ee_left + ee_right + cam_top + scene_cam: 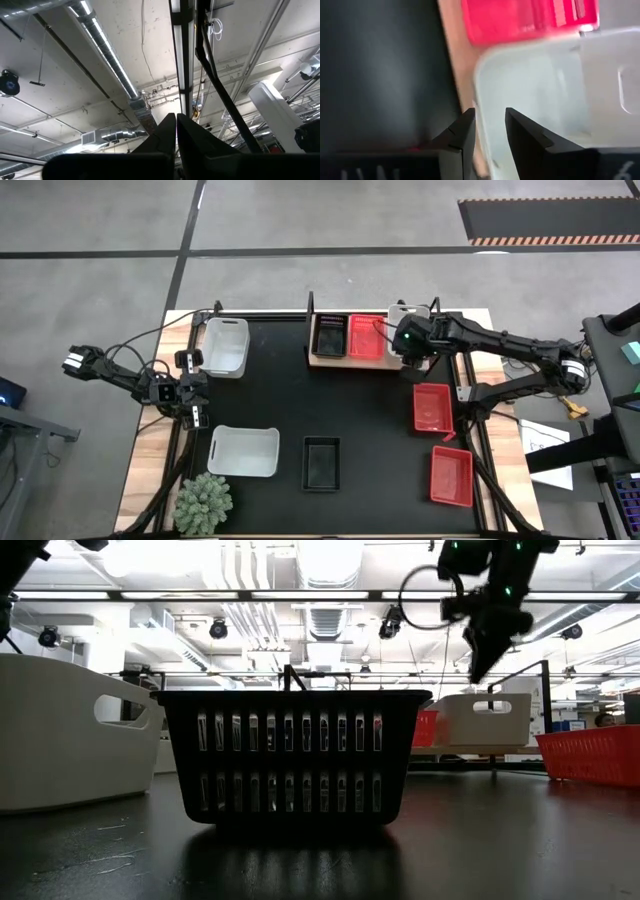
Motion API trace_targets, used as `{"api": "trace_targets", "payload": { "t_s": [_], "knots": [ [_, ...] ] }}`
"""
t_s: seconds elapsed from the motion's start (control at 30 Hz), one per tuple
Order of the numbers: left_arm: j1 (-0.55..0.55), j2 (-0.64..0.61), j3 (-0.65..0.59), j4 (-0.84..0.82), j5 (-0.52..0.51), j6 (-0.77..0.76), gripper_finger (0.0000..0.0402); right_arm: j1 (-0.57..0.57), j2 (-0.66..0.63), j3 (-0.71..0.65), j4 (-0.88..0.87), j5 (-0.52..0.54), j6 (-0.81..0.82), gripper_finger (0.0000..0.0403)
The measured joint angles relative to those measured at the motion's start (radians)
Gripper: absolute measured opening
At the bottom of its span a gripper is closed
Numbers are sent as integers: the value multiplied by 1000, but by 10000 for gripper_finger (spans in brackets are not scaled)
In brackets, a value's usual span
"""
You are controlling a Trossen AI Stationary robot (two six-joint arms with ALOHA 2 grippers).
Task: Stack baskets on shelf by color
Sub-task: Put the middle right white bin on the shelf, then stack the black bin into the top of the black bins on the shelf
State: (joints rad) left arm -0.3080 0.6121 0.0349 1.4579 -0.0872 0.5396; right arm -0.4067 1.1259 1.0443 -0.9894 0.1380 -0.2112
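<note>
On the shelf (pixel 325 361) sit one black basket (pixel 329 336), one red basket (pixel 366 337) and a white basket (pixel 403 320); five more wait on the desk (pixel 370 420). The right gripper (pixel 487 131) hovers over the white one's rim, narrowly open and empty; the left gripper (pixel 176 131), pressed closed, idles at the desk's left edge
</note>
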Motion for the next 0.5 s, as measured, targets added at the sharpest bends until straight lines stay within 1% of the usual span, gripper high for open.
{"api": "trace_targets", "payload": {
  "t_s": [0.13, 0.3, 0.5],
  "knots": [
    [0, 0, 0, 0, 0, 8, 0, 59, -1, 37, 55, -60, 116, 89],
    [0, 3, 0, 0, 0, 17, 0, 194, -1, 50, 69, -63, 206, 73],
    [0, 5, 0, 0, 0, 18, 0, 352, 4, 38, 157, -60, 310, 60]
  ]
}}
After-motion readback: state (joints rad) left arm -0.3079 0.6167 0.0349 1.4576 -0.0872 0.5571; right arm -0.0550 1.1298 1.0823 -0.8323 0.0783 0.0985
